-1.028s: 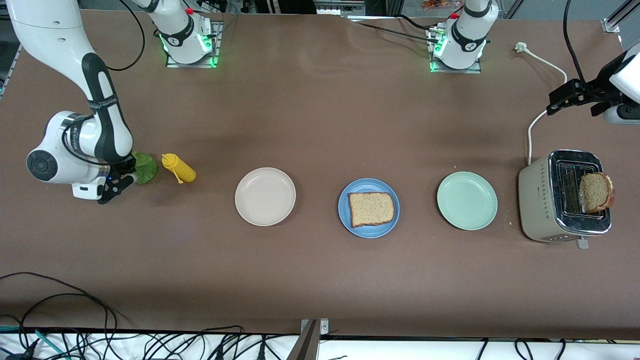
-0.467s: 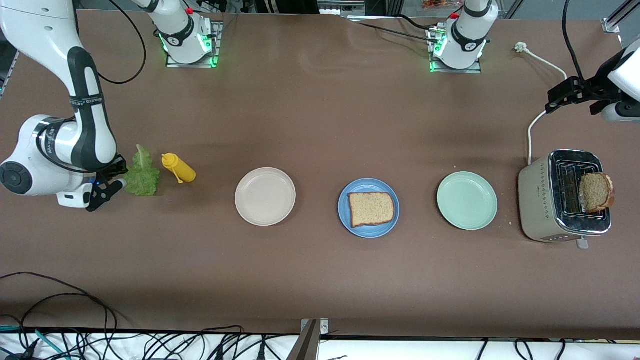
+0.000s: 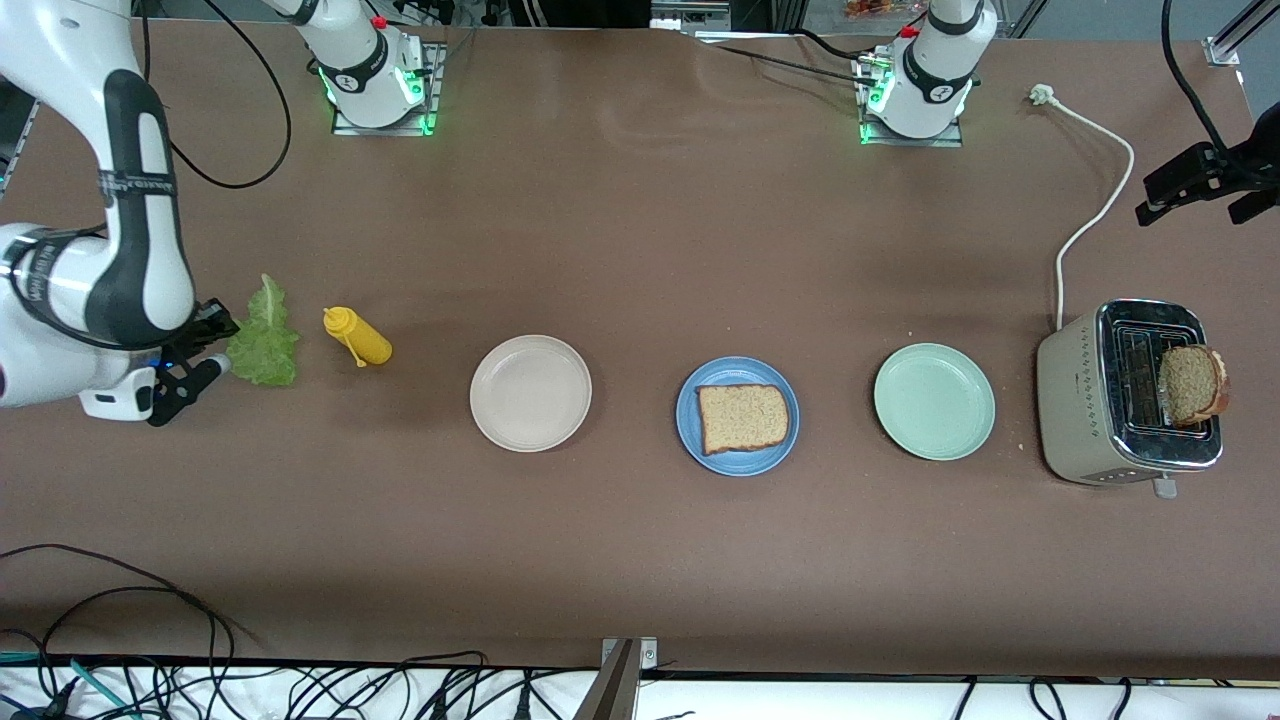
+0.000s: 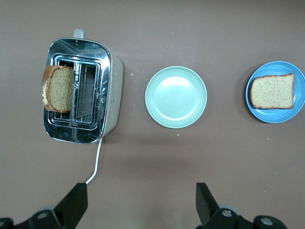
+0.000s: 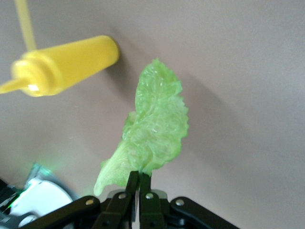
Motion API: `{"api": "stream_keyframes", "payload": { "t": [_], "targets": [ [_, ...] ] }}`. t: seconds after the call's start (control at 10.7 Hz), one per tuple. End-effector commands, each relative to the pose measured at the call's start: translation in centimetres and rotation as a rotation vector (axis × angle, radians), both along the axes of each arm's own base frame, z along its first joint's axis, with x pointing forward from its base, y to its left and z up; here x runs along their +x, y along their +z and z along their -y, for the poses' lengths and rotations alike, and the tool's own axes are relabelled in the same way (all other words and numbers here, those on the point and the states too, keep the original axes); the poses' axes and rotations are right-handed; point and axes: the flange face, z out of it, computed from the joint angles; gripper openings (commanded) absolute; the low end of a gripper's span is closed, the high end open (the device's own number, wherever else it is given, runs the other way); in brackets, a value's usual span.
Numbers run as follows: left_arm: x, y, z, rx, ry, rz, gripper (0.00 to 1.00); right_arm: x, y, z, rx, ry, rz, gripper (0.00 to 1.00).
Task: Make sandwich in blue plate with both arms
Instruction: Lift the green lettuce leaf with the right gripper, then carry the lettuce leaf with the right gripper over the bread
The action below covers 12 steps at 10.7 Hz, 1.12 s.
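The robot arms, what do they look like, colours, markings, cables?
Both arms are glossy white with black joint bands; the right arm carries small white lettering on its black band. Each base glows green, with black cables trailing nearby. The right tool and left tool are black, each with two slim fingers.

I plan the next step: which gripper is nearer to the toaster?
The left gripper, open, is up over the table beside the toaster. The right gripper holds the lettuce leaf at the table's right-arm end.
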Motion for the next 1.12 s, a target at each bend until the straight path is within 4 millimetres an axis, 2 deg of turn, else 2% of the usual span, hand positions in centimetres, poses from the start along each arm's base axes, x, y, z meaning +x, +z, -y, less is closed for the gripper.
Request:
{"api": "stream_keyframes", "payload": {
  "t": [0.0,0.19,0.56,0.65,1.03],
  "targets": [
    [0.5,0.2,0.8,0.001,-0.011,-0.008,1.00,1.5,7.7,-2.3,0.049,0.016,-0.012,0.00],
    [0.5,0.2,0.9,0.004,-0.016,-0.009,1.00,1.8,11.7,-4.3,0.106,-0.016,0.000,0.00],
    [0.6,0.2,0.9,0.006,-0.022,-0.010,1.00,1.7,17.5,-13.2,0.190,-0.086,0.036,0.00],
    [0.6,0.2,1.1,0.006,-0.025,-0.010,1.00,1.2,18.6,-16.6,0.222,-0.128,0.033,0.00],
    [0.6,0.2,0.8,0.006,-0.022,-0.010,1.00,0.6,20.5,-28.5,0.380,-0.346,0.008,0.00]
  ]
}}
